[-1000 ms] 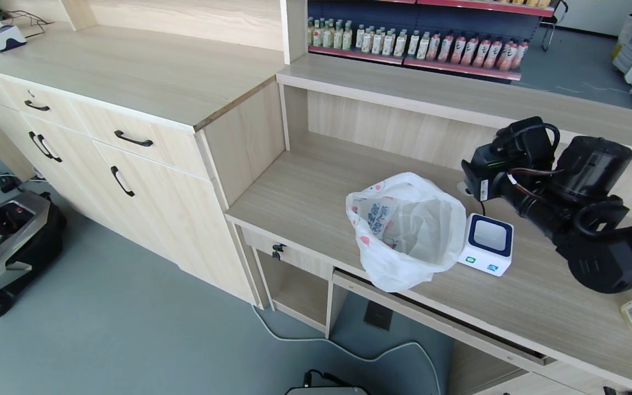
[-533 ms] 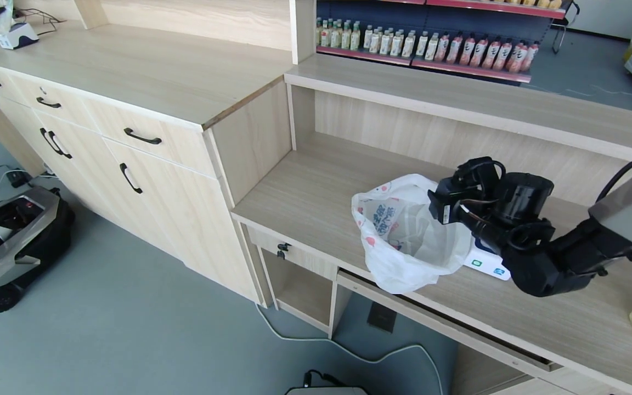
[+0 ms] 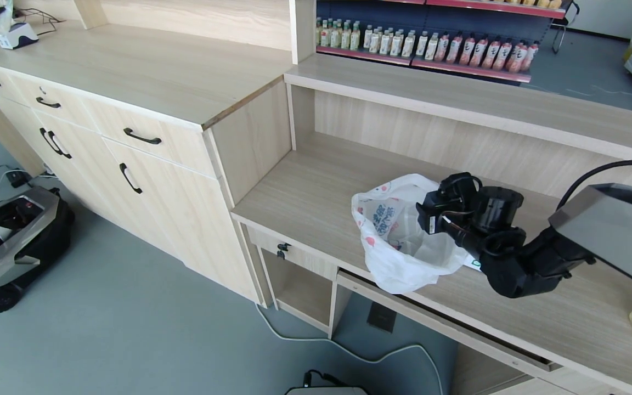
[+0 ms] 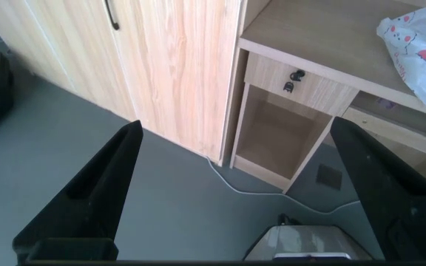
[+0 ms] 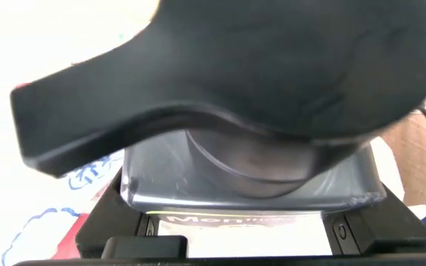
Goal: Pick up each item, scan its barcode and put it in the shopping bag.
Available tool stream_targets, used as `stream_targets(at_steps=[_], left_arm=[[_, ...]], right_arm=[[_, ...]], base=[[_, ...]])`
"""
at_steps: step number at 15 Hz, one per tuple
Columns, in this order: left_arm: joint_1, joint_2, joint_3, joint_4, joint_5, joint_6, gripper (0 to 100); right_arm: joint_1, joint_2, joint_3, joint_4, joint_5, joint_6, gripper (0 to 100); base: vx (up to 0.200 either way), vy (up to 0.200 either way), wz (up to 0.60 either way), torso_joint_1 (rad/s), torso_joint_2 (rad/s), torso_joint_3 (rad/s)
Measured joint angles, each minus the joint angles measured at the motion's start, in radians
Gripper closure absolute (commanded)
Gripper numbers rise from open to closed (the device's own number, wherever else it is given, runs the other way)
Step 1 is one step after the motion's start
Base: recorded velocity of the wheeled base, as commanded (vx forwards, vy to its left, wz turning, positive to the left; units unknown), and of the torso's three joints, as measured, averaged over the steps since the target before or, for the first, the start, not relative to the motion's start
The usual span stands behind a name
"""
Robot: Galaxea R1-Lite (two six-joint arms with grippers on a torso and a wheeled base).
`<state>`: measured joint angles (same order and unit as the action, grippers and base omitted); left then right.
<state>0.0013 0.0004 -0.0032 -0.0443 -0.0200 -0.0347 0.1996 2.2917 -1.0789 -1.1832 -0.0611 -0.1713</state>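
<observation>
Shopping bag (image 3: 398, 241) gapes directly beneath the right gripper (image 3: 430, 215), clamped on a grey wrapped pack (image 5: 250, 174); the left gripper (image 4: 235, 125) is spread wide, well left.

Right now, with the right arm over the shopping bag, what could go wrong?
1. The shopping bag sags over the front edge of the counter, so a dropped item could tip it to the floor.
2. The right gripper, shut on a dark pack, sits close to the bag's thin rim. Pulling back might snag it.
3. The bag is limp, so its mouth may fold shut.
</observation>
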Motion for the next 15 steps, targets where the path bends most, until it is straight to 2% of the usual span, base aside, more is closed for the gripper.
stream_targets(at_steps=[13,14,15], left_arm=[[0.0,0.0,0.0,0.0,0.0,0.0,0],[0.0,0.0,0.0,0.0,0.0,0.0,0],[0.0,0.0,0.0,0.0,0.0,0.0,0]], right_arm=[[0.003,0.095,-0.04,0.001,0.0,0.001,100],[0.003,0.096,-0.038,0.003,0.0,0.001,0],[0.003,0.096,-0.037,0.005,-0.001,0.002,0]], base=[[0.0,0.0,0.0,0.0,0.0,0.0],[0.0,0.0,0.0,0.0,0.0,0.0],[0.0,0.0,0.0,0.0,0.0,0.0]])
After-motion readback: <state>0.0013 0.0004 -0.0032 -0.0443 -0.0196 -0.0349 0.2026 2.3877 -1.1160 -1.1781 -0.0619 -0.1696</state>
